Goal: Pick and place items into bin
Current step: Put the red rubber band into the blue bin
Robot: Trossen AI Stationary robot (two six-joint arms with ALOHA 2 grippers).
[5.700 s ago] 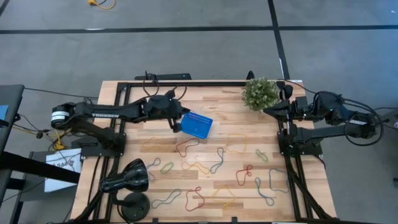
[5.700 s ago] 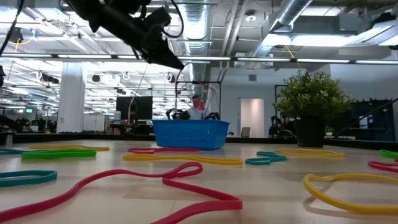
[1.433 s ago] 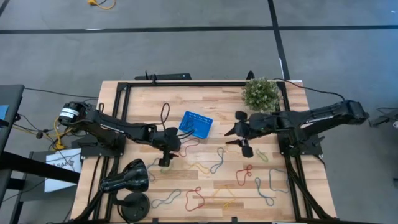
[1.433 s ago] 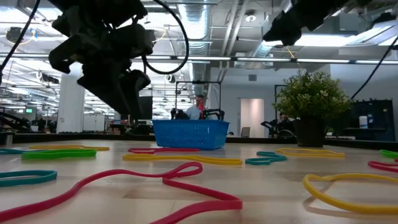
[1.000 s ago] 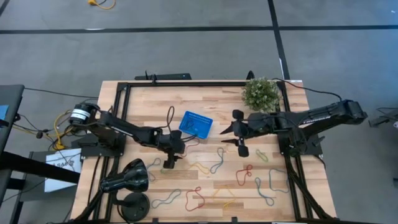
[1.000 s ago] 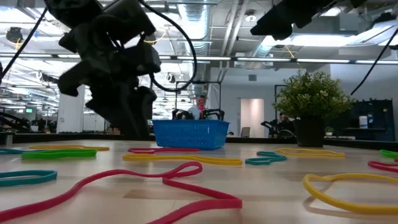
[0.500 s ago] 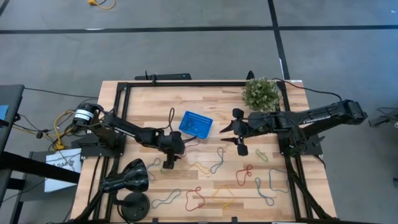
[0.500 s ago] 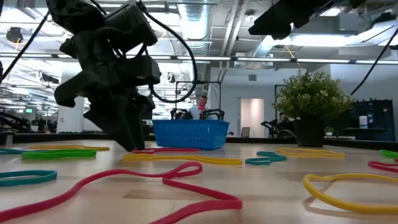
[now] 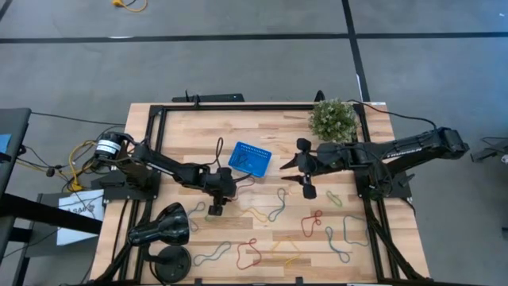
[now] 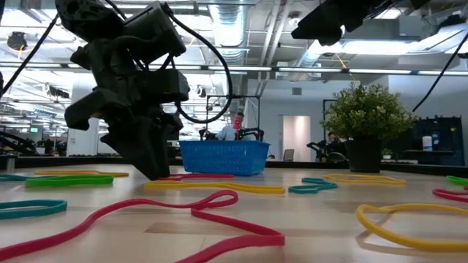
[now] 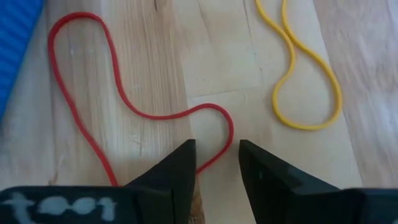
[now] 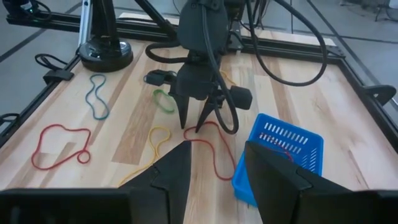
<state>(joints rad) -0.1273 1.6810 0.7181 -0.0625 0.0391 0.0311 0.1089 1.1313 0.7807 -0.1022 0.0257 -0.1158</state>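
The blue bin [image 9: 250,158] stands on the wooden table, left of the middle. A red loop [image 11: 155,116] lies just beside it, and many more coloured loops [image 9: 274,208] lie over the near half. My left gripper [image 11: 216,146] points steeply down at the table, open, a finger on either side of the red loop's near bend [image 11: 214,158]; the right wrist view also shows its fingertips [image 12: 186,122] at the tabletop. Whether they touch the loop I cannot tell. My right gripper [image 9: 287,172] hangs open and holds nothing, high above the table to the right of the bin.
A yellow loop [image 11: 308,68] lies close to the red one. A potted plant [image 9: 332,119] stands at the far right, and a black lamp [image 9: 159,226] at the near left. A green loop [image 12: 163,99] lies on the near side of my left gripper. A black frame edges the table.
My left gripper has sunk a long way and tipped further down, until its fingertips reach the tabletop at the red loop beside the bin. The loop has not moved.
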